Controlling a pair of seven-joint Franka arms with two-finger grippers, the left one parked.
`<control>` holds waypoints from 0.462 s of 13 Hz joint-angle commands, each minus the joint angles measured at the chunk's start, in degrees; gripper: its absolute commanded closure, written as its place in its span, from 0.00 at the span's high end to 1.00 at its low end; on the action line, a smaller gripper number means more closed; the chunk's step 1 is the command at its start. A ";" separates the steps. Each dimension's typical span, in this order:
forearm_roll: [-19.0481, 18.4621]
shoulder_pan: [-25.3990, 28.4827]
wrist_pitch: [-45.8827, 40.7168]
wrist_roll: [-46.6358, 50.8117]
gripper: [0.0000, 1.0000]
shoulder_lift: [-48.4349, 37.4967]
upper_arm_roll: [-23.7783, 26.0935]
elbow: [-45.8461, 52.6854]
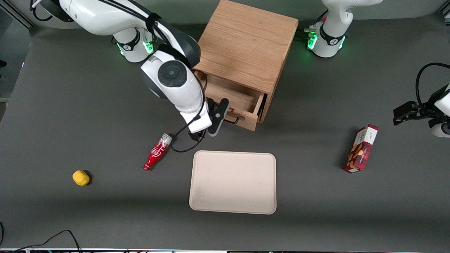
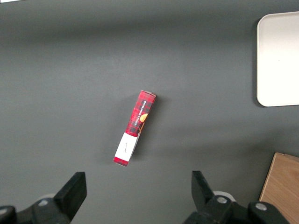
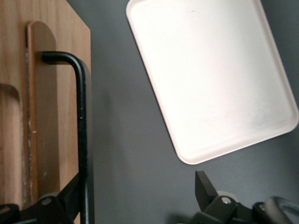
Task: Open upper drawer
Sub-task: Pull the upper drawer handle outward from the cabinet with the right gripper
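The oak cabinet (image 1: pixel 246 45) stands at the back middle of the table. Its upper drawer (image 1: pixel 242 102) is pulled partly out, and the shallow plain-wood tray inside shows. The thin black wire handle (image 1: pixel 235 120) sits on the drawer's light wood front. My right gripper (image 1: pixel 218 119) is at that handle, in front of the drawer. In the right wrist view the handle (image 3: pixel 82 130) runs along the drawer front (image 3: pixel 46 116). The gripper (image 3: pixel 138 186) is open with the jaws wide apart. The handle bar lies between them, close against one finger. The lower drawer is hidden.
A cream tray (image 1: pixel 232 182) lies nearer the front camera than the drawer, also in the right wrist view (image 3: pixel 210 74). A red bottle (image 1: pixel 157 151) lies beside my gripper. A yellow object (image 1: pixel 81 177) lies toward the working arm's end. A red box (image 1: pixel 361 149) lies toward the parked arm's end.
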 commanded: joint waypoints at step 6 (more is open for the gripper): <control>-0.60 0.94 8.02 -2.03 1.00 3.56 -4.77 3.84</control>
